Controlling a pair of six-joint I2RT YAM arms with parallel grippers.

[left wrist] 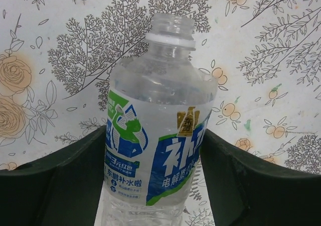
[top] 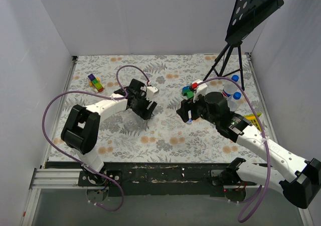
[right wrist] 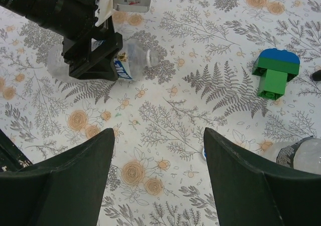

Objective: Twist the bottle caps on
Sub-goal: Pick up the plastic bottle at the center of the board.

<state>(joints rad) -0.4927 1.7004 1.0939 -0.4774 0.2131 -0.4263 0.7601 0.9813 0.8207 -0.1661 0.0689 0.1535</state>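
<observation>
My left gripper [left wrist: 154, 135] is shut on a clear bottle [left wrist: 160, 135] with a blue-and-white label. The bottle lies on the table and its neck [left wrist: 170, 32] is open, with no cap. The right wrist view shows that gripper [right wrist: 93, 60] and the bottle [right wrist: 135, 58] at the upper left. My right gripper [right wrist: 158, 135] is open and empty, hovering over the tablecloth. A small blue cap [right wrist: 204, 153] peeks out beside its right finger, and from above it [top: 189, 120] lies just under the right gripper [top: 185, 113]. Two bottles with blue caps [top: 234, 78] [top: 237, 95] stand at the right.
A green-and-blue toy block [right wrist: 275, 73] lies right of centre, and more blocks [top: 95, 82] lie at the back left. Another bottle [right wrist: 296, 154] lies beside my right finger. A music stand [top: 230, 60] stands at the back right. White walls enclose the table.
</observation>
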